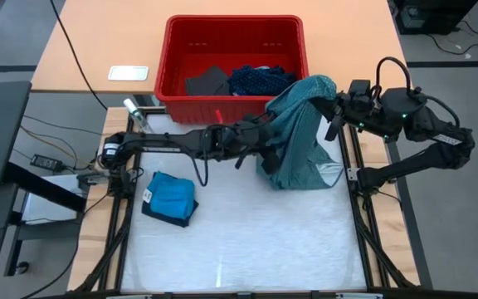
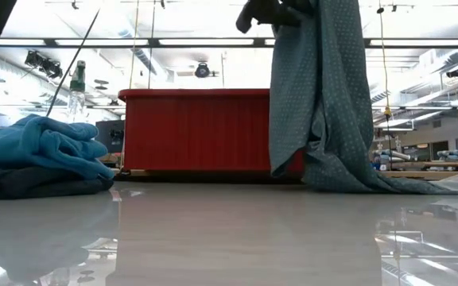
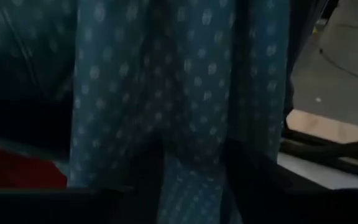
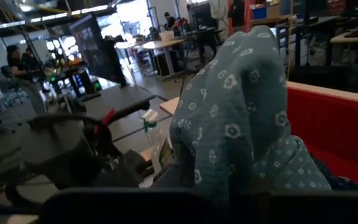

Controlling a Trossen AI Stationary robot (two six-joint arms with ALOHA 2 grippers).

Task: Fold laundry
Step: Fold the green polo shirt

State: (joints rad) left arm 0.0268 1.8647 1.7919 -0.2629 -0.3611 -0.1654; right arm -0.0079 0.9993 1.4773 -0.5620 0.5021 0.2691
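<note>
- Overhead, the right hand (image 1: 336, 106) is clamped on the top of a grey-green flower-dotted cloth shirt (image 1: 299, 133), holding it up above the table's far right part, just in front of the bin.
- Stretched across from the left side, the left hand (image 1: 265, 137) is pressed into the hanging shirt's near side; its fingers are still apart and closing, as cloth fills its wrist view.
- The shirt's lower hem pools on the white table (image 1: 247, 241), seen from table height as a tall drape.
- Behind it, a red plastic bin (image 1: 232, 33) holds a navy dotted piece (image 1: 260, 81) and a dark charcoal garment (image 1: 206, 83).
- At front left lies a bright blue folded garment (image 1: 171, 195) on a darker navy one (image 2: 30, 183).
</note>
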